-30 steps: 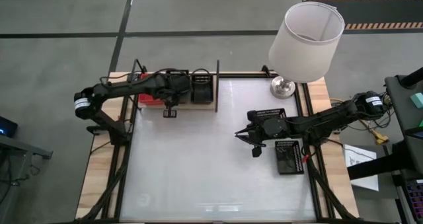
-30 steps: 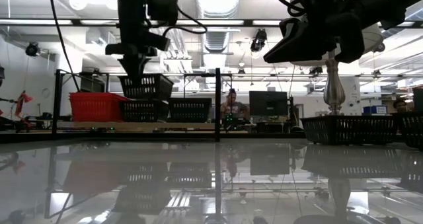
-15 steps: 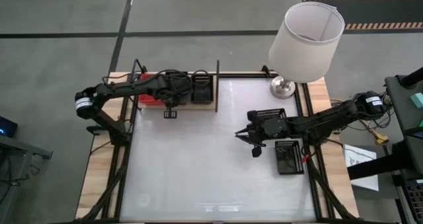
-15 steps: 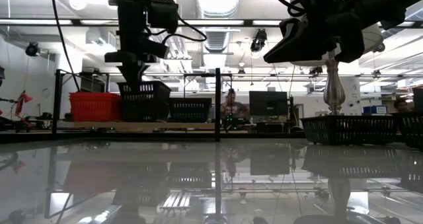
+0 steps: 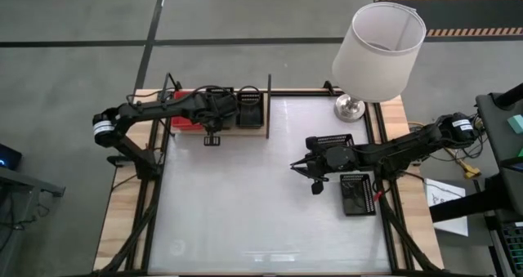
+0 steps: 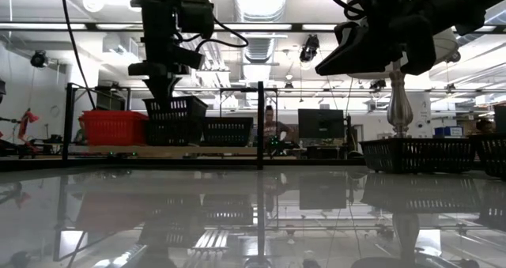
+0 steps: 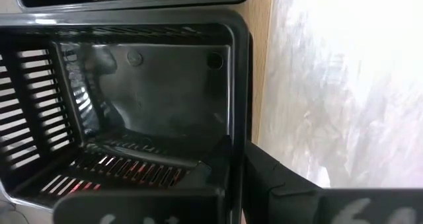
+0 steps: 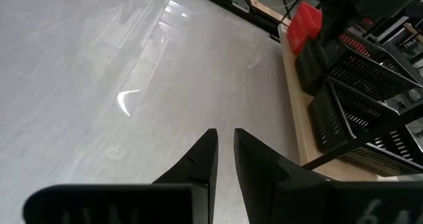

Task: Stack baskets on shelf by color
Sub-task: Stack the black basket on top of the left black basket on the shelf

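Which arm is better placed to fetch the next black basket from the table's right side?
Right: its claw hangs empty beside two black baskets, while the left claw grips a black basket over the shelf.

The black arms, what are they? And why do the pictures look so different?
They are two robot arms at a white table. One camera looks down from above, one peeks across the tabletop, and one rides on each arm's wrist. The left arm's tool pinches a black basket by its wall, over another black one on the wooden shelf, beside a red basket. The right arm's tool hangs above the table, holding nothing. More black baskets wait near it, and a lamp stands in a corner.
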### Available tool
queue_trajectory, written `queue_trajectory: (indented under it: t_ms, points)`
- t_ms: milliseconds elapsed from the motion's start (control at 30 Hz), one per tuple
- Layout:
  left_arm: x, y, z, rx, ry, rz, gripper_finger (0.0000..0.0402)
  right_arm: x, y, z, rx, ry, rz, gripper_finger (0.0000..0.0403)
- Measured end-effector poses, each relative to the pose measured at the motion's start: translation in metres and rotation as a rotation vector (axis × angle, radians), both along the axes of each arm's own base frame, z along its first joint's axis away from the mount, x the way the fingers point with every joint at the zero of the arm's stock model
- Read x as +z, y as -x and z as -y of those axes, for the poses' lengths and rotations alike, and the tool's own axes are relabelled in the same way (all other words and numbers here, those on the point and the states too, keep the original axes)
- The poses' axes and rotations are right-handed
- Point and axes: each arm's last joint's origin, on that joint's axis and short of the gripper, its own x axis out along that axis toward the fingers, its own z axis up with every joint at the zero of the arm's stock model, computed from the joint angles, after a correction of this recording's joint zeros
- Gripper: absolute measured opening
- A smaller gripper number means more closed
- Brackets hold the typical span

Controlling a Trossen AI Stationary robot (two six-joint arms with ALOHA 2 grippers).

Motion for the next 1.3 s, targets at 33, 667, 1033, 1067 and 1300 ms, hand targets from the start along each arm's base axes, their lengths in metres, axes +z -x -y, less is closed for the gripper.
queue_trajectory:
  t_ms: [33,667,1033,1067,1300]
  points:
    - [0.0,0.0,0.0,0.0,0.0,0.0,0.0,0.0,0.0,0.0,0.0,0.0,0.0,0.0043]
    - [0.0001,0.0,0.0003,0.0,0.007,0.004,0.0,0.0,0.0,0.0,0.0,-0.001,0.0,0.0043]
    - [0.0,-0.0002,0.0006,-0.003,0.02,0.011,0.0053,0.0,0.0,0.0,0.0,-0.001,0.0,0.0043]
    - [0.0001,-0.0002,0.0006,-0.003,0.02,0.011,0.0064,0.0,0.0,0.0,0.0,-0.001,0.0,0.0043]
    - [0.0066,0.0013,0.0037,-0.011,0.026,-0.006,0.0111,0.0,0.0,0.0,-0.004,-0.01,0.0,0.0043]
